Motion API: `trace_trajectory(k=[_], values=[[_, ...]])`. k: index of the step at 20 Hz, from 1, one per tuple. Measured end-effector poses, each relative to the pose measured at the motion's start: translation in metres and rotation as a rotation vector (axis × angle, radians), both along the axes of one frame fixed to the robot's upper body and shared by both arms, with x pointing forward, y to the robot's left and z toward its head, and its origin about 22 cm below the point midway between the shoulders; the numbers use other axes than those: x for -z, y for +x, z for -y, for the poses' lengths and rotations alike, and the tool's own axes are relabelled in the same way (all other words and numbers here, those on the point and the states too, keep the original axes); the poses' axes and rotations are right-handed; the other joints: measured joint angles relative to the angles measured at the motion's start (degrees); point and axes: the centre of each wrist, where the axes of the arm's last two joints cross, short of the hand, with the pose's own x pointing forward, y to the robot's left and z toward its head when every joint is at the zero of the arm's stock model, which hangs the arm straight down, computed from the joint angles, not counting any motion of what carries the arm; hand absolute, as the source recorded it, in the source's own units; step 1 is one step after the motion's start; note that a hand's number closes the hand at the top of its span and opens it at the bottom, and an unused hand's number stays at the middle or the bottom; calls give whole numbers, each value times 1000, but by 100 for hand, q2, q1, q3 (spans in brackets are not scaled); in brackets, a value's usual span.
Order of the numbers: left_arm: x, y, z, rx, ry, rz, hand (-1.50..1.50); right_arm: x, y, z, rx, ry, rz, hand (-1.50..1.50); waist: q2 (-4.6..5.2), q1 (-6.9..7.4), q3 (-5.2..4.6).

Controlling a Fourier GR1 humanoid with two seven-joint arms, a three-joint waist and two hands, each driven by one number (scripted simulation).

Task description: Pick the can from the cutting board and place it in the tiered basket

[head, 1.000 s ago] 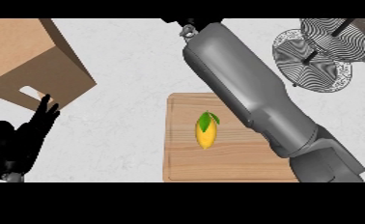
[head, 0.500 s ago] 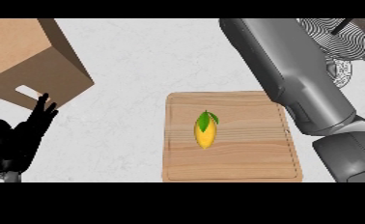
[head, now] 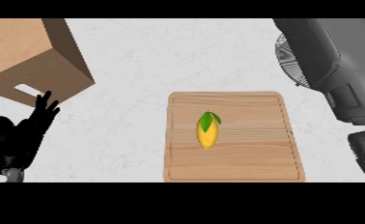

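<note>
Now my grey right forearm (head: 324,68) reaches over the round wire tiered basket (head: 291,68); its hand is hidden, no can seen. Open black left hand (head: 28,131) rests.

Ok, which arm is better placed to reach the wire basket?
Right. Its grey forearm lies over the wire basket at the view's right; the left hand rests open at the far left, across the cutting board from it.

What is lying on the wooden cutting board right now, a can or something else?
No can shows. Only a yellow corn cob with green leaves lies flat on the wooden cutting board.
</note>
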Motion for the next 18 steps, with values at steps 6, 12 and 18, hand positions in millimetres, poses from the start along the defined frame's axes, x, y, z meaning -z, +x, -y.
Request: trace_trajectory(k=[6, 12, 18], values=[[1, 3, 1, 1, 0, 7, 0, 2, 6, 48, 2, 75, 65, 150, 13, 37, -4], [-1, 8, 0, 5, 0, 4, 0, 8, 8, 91, 48, -70, -30, 150, 29, 45, -23], [1, 9, 2, 9, 8, 7, 0, 0, 5, 128, 122, -365, -267, 150, 24, 58, -18]])
